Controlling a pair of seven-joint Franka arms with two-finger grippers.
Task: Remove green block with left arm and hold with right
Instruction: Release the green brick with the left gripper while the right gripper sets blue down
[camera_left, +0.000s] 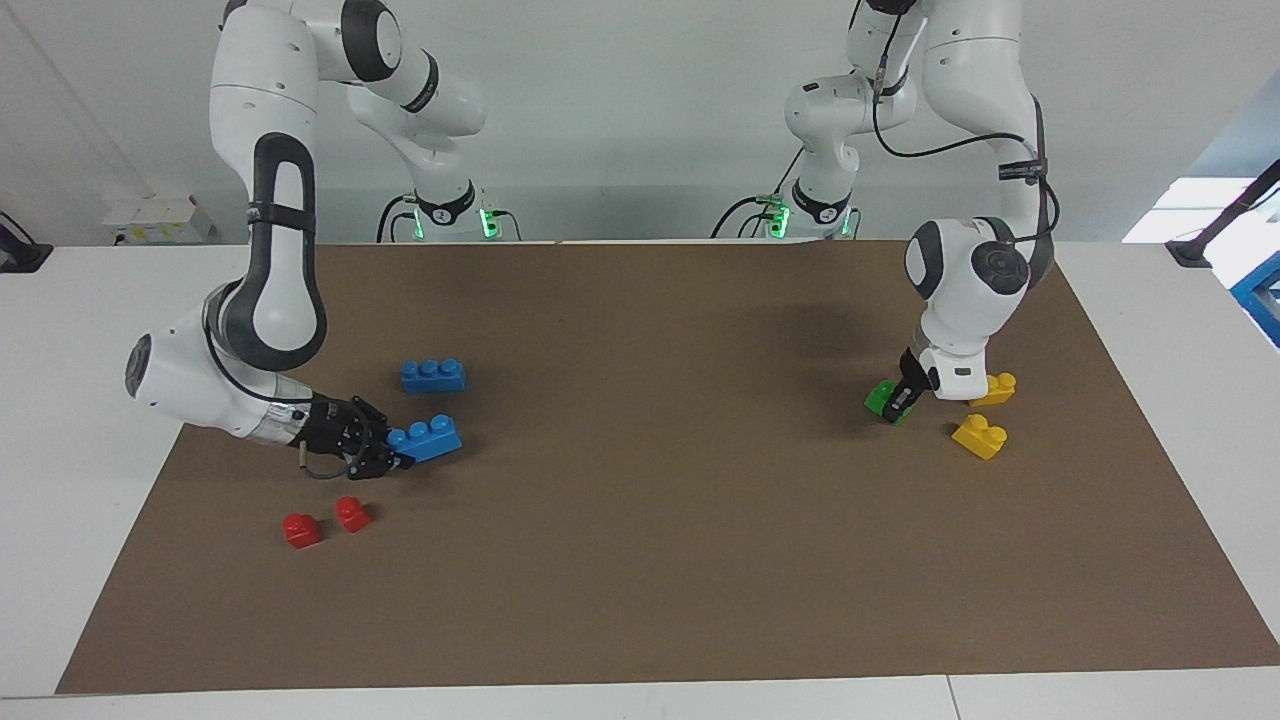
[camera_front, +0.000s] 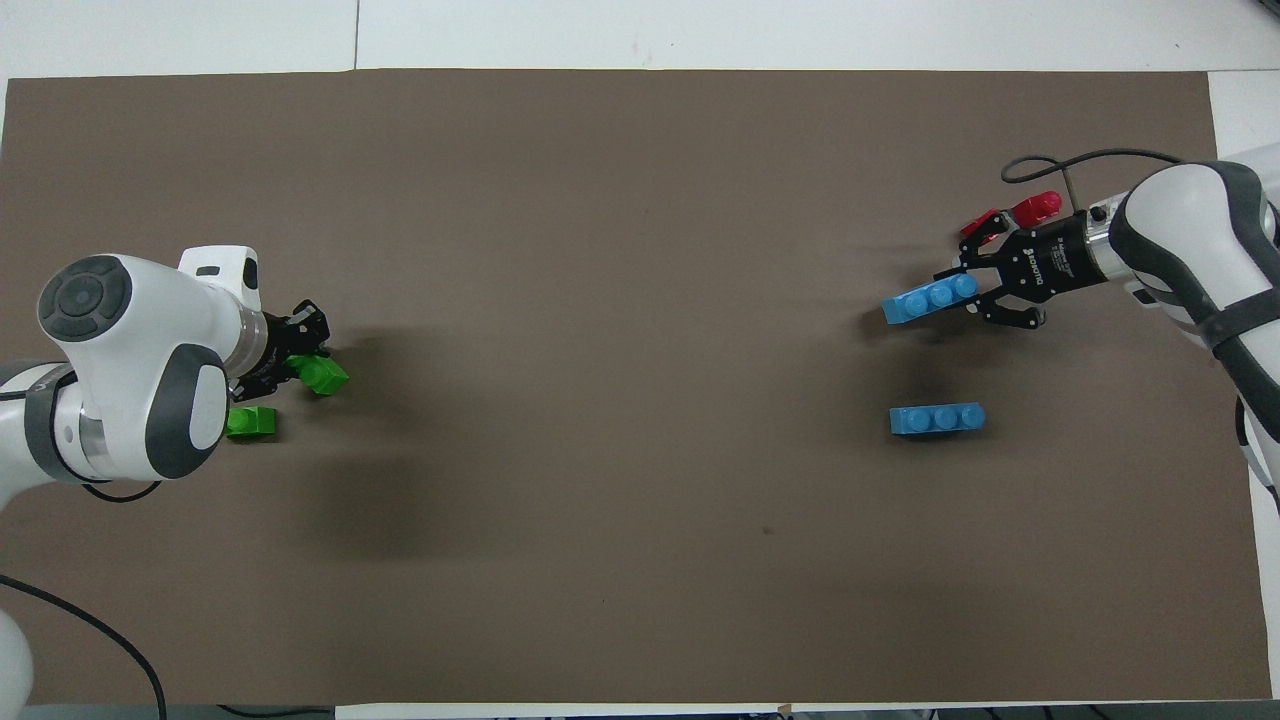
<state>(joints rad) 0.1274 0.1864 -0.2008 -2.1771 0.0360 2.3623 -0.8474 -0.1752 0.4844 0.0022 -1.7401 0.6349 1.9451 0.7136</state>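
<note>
A: At the left arm's end of the brown mat, left gripper (camera_front: 300, 352) is down on one small bright green two-stud plastic brick (camera_front: 322, 374), fingers closed around it by the look. Second green two-stud brick (camera_front: 251, 421) sits just beside, nearer the robots.

B: Risk?

A: Grip looks off-centre; brick could twist out, or the wrist could clip the twin or the yellow two-stud bricks (camera_left: 980, 436).

B: Right side?

A: Right gripper (camera_front: 965, 290) is clamped on a blue three-stud plastic brick (camera_front: 928, 299), so it can't receive green until it lets go.
</note>
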